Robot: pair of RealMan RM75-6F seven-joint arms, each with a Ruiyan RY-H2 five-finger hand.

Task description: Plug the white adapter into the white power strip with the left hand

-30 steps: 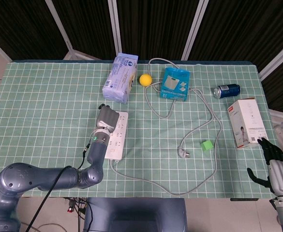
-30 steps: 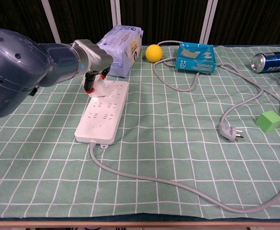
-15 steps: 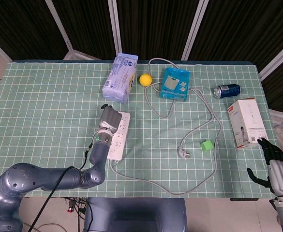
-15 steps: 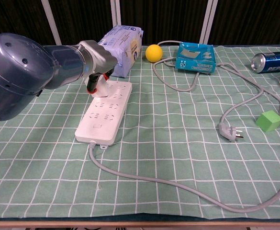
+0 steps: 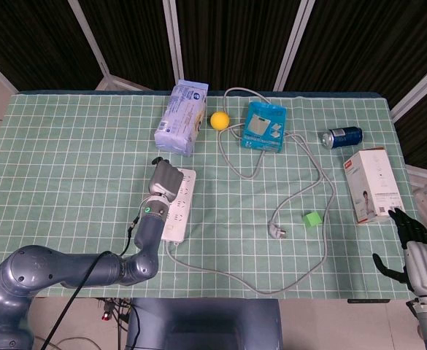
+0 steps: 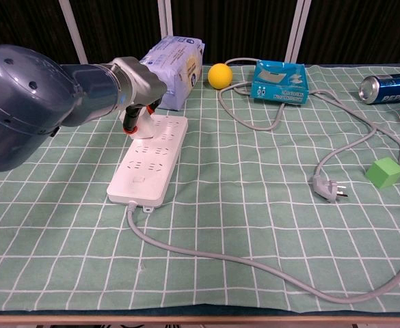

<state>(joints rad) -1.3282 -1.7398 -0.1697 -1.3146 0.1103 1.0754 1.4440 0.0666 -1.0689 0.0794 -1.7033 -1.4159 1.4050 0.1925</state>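
The white power strip (image 5: 177,213) lies lengthwise on the green checked cloth, left of centre. My left hand (image 5: 163,179) hovers over its far end with fingers curled down. In the chest view my forearm leaves most of the hand in view. Below the wrist a white adapter (image 6: 139,124) shows, held at the far left corner of the power strip (image 6: 148,161) and touching its top. I cannot tell whether its pins are in a socket. My right hand (image 5: 417,252) stays at the table's near right corner, fingers spread, holding nothing.
The strip's grey cable (image 5: 301,182) loops across the middle to a loose plug (image 5: 279,232). A green cube (image 5: 312,219), a white box (image 5: 374,184) and a blue can (image 5: 342,136) lie to the right. At the back are a tissue pack (image 5: 182,117), a yellow ball (image 5: 220,120) and a teal box (image 5: 264,125).
My left hand has shifted slightly to the right over the strip's far end, keeping the adapter, and has since held still. The right hand has not moved.
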